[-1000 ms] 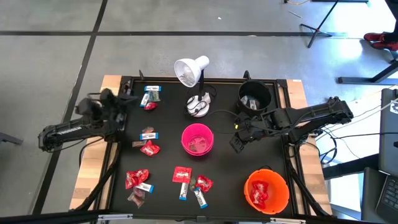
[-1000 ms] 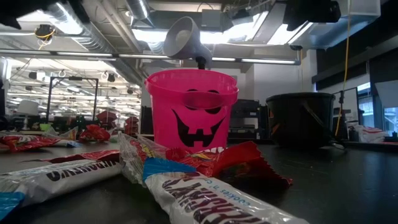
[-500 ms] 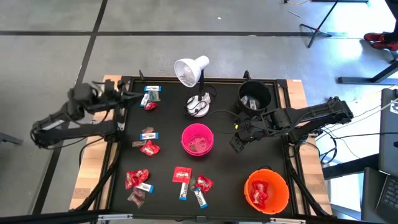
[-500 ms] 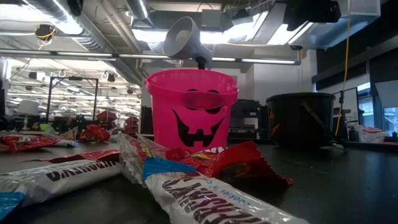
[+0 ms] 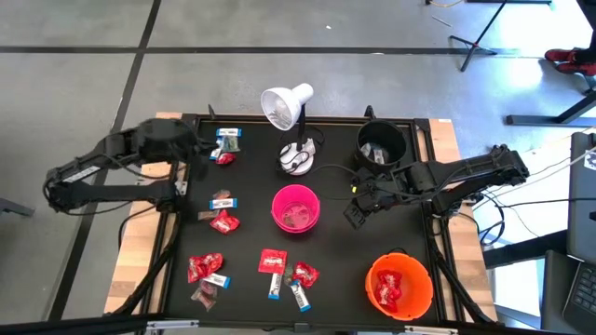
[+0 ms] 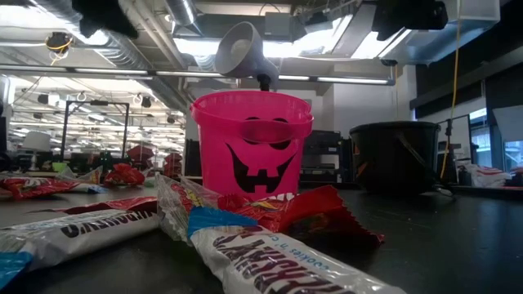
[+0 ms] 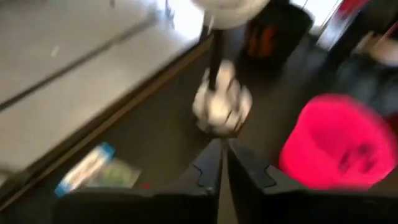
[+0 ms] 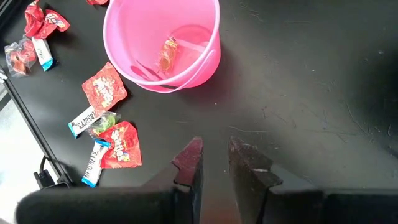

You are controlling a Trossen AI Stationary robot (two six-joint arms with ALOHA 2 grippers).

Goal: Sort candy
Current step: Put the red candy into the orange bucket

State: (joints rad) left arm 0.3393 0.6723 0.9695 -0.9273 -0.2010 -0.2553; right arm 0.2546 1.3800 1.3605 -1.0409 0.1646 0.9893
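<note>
Moved: left gripper has swung in over the table's far-left edge, fingers pressed together, empty.
Right gripper: beside pink bucket, fingers narrowly apart, empty.
Candy: scattered across the table's left and front.

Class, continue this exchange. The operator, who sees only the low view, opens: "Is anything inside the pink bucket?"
Observer: Yes, one small wrapped candy lies on the bottom of the pink bucket.
Operator: Where is the right gripper?
Observer: The right gripper hovers beside that bucket, fingers apart and empty.
Operator: And the left one?
Observer: The left gripper is shut, above the left edge of the table, near a white-and-blue bar.
</note>
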